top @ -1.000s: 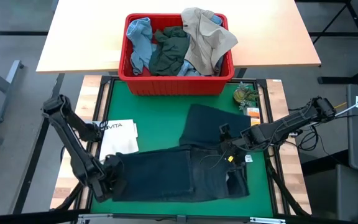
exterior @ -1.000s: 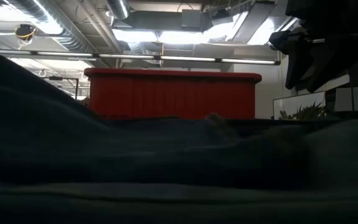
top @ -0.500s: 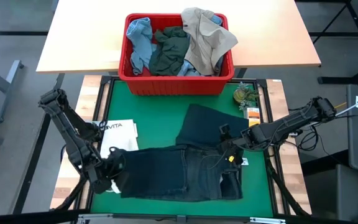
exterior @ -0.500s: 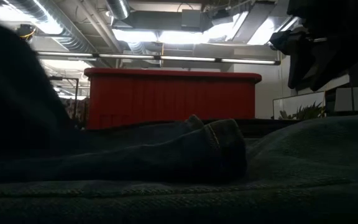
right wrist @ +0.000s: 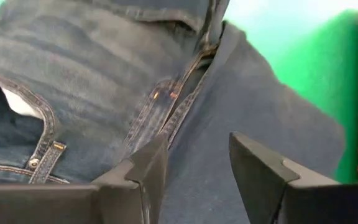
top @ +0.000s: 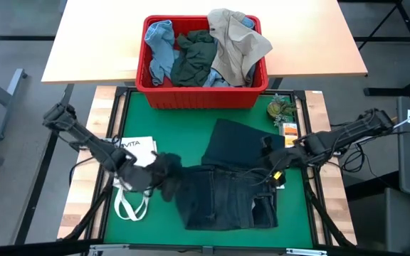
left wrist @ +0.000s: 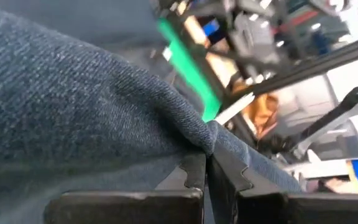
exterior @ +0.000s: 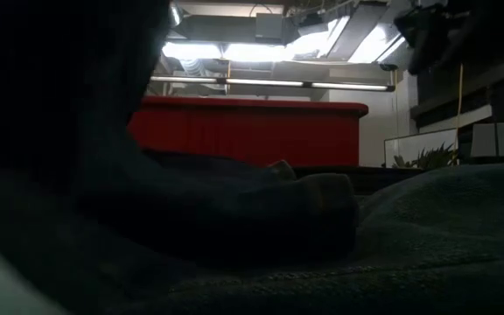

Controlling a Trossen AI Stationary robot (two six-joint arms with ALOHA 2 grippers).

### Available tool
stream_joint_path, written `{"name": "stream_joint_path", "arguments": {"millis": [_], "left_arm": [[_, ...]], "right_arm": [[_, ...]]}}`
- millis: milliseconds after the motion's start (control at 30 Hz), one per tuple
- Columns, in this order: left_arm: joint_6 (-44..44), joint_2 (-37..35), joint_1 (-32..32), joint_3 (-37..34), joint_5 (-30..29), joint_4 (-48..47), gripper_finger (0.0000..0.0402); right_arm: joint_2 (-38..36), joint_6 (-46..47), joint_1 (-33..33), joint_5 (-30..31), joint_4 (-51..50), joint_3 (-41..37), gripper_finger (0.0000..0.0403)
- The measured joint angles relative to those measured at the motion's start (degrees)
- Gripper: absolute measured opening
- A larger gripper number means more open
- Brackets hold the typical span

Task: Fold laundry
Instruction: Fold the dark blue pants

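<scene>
The left gripper (top: 164, 171) is pinched tight on a fold of the dark navy jeans (top: 223, 203), holding it lifted in front of the red bin (top: 201, 91). The right gripper (top: 275, 173) hovers with its fingers spread and empty, just over the waistband on the jeans' far side. The denim is coarse twill, with tan stitching. Since a second ago the left end has been drawn inward, uncovering the white tote bag (top: 135, 155).

A pale wooden tabletop (top: 98, 43) stands on grey floor (top: 9, 28) — overhead, bright ceiling lights (exterior: 234, 52) and silver ducts (exterior: 269, 26) cross the room.
</scene>
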Motion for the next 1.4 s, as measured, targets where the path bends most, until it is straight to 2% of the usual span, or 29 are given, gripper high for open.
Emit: {"name": "stream_joint_path", "arguments": {"millis": [100,300,500,733,900,1000,1167,1400], "left_arm": [[7.09,2.45,4.07,0.0,3.04,8.67,0.0],[18.03,10.38,9.89,0.02,14.52,28.36,0.0],[18.76,19.6,13.1,0.09,22.32,40.51,0.0],[18.75,27.99,15.39,0.09,26.1,52.0,0.0],[21.09,32.51,15.87,2.62,25.73,53.21,0.0],[24.11,35.9,15.85,6.15,25.6,53.14,0.0],[29.03,42.81,15.81,14.3,26.85,53.17,0.0],[31.66,52.18,15.98,26.65,30.76,51.24,0.0]], "right_arm": [[-2.81,0.0,-0.02,1.17,0.01,0.0,0.0172],[-7.41,0.0,-0.07,3.02,0.02,0.0,0.0172],[-9.63,0.0,-0.07,3.37,0.02,0.0,0.0172],[-9.66,0.02,-0.07,3.37,0.09,0.0,0.0172],[-9.66,0.11,-0.07,3.37,1.21,0.0,0.0172],[-9.32,2.83,-0.07,3.32,5.15,0.0,0.0172],[-8.94,5.18,-0.07,1.91,10.02,0.0,0.0172],[-8.88,5.25,-0.07,0.83,9.65,0.0,0.0172]]}}
